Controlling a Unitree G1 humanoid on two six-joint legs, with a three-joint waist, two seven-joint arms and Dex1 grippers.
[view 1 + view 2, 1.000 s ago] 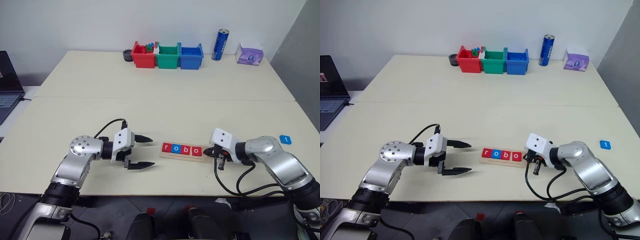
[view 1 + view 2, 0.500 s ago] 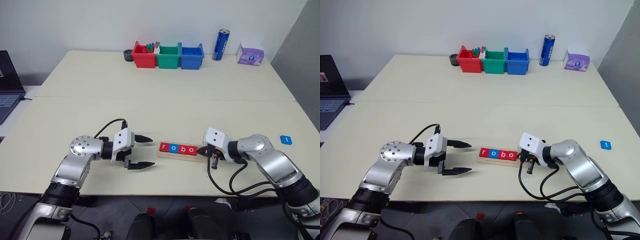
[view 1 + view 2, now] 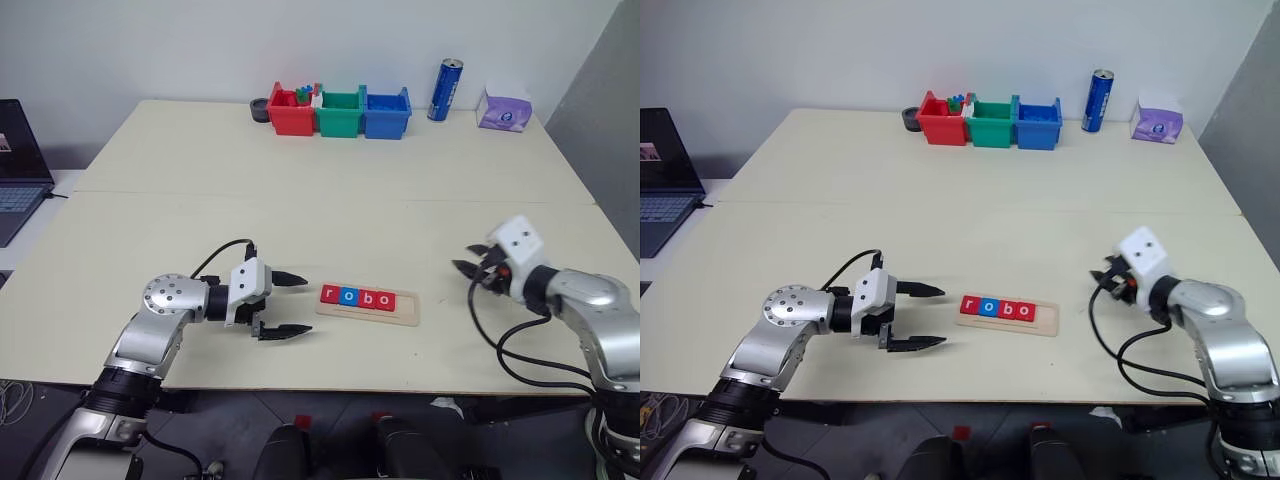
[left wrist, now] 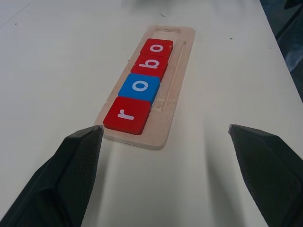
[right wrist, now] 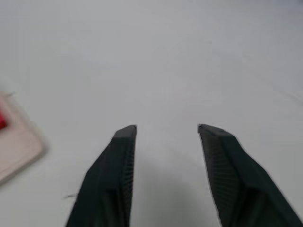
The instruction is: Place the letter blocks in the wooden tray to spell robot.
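The wooden tray (image 3: 405, 310) lies near the table's front edge. In its groove lie letter blocks (image 3: 357, 297): red r, blue o, red b, red o, left to right. Bare wood shows at its right end. My left gripper (image 3: 303, 304) rests open just left of the tray, pointing at it. The left wrist view has the tray (image 4: 171, 92) between those fingers (image 4: 71, 175) and beyond them. My right gripper (image 3: 466, 258) hovers open and empty to the right of the tray, apart from it. A corner of the tray (image 5: 19, 146) appears beside its fingers (image 5: 118, 165).
Red (image 3: 289, 112), green (image 3: 338, 112) and blue (image 3: 385, 111) bins stand at the table's far edge, with a blue can (image 3: 440, 90) and a purple tissue pack (image 3: 502, 110) to their right. A laptop (image 3: 20, 170) sits off the left side.
My right gripper has left the tray's right end, swung right and upward, and gone from shut to open. The left arm has stayed still.
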